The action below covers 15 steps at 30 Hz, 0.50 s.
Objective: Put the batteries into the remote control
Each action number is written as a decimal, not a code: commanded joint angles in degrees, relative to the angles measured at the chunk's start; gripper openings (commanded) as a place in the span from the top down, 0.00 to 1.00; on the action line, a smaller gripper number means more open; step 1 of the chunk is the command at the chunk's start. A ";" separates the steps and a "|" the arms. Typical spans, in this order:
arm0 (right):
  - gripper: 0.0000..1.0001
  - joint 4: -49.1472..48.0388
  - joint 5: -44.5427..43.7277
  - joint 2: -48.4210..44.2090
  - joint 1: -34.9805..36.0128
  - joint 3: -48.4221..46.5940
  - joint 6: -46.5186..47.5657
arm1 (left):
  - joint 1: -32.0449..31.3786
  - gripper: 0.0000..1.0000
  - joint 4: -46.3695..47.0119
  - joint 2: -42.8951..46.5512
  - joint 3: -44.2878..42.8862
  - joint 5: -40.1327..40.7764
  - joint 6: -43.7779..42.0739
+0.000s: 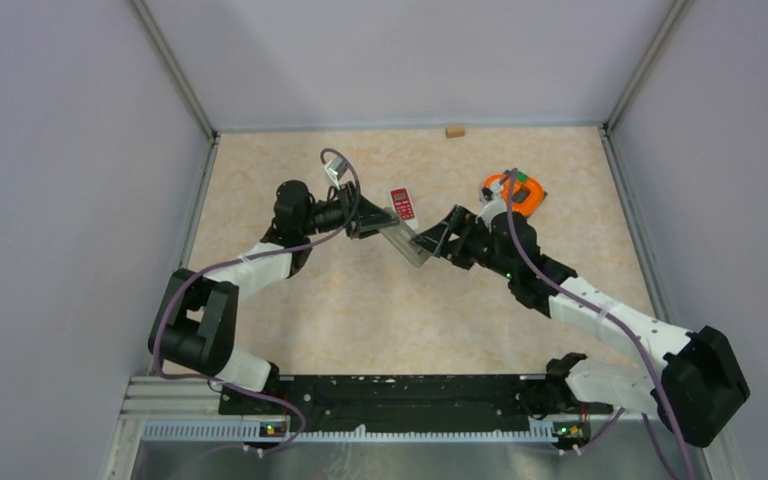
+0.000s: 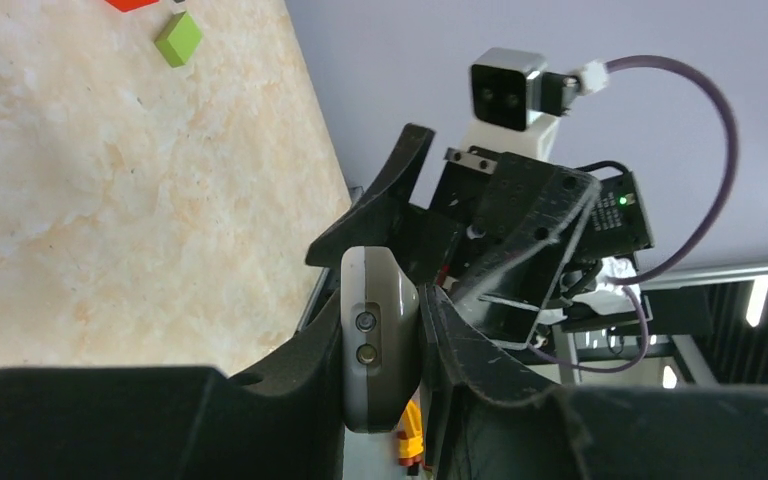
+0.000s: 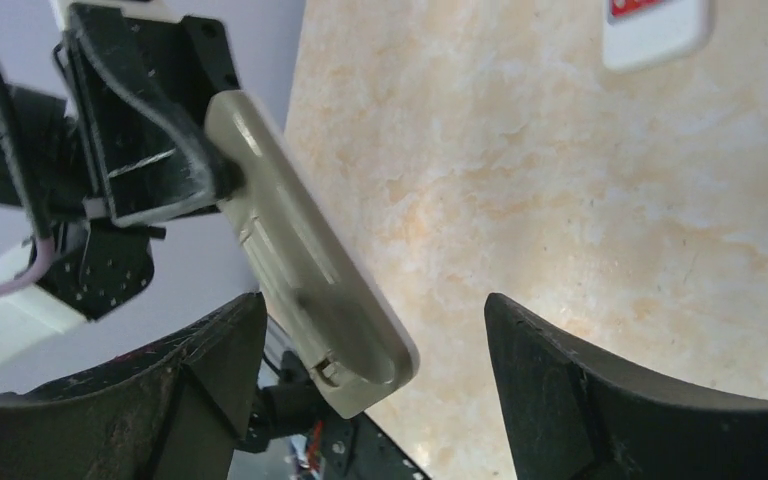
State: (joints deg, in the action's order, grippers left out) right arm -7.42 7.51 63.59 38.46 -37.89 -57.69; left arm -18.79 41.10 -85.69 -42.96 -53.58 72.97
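The remote control (image 1: 407, 243) is a long grey bar held off the table between the two arms. My left gripper (image 1: 370, 222) is shut on its one end; in the left wrist view the remote's rounded end (image 2: 380, 340), with two small round studs, is clamped between the black fingers (image 2: 385, 300). My right gripper (image 1: 430, 243) is open around the other end. In the right wrist view the remote (image 3: 300, 270) slants between the wide-apart fingers (image 3: 372, 305), near the left one and well clear of the right one. No batteries are in view.
A small red-and-white device (image 1: 401, 203) lies flat on the table just behind the grippers. An orange ring-shaped thing (image 1: 513, 192) with green on it sits behind the right arm. A tan block (image 1: 454, 130) lies by the back wall. A green block (image 2: 178, 38) shows in the left wrist view.
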 commanded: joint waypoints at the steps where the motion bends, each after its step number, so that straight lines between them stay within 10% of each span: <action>1: 0.18 -1.58 5.40 -4.31 -0.14 -4.68 15.76 | 0.41 1.00 -4.12 3.21 -3.41 -4.32 -8.56; 15: 0.32 -5.46 36.07 5.44 -0.05 -13.06 30.68 | -0.02 1.00 4.32 9.58 -2.00 -20.22 -7.00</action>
State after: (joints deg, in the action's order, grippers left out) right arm -8.69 33.74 67.35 38.46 -46.06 -31.29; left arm -18.59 38.92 -80.47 -44.47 -68.58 65.45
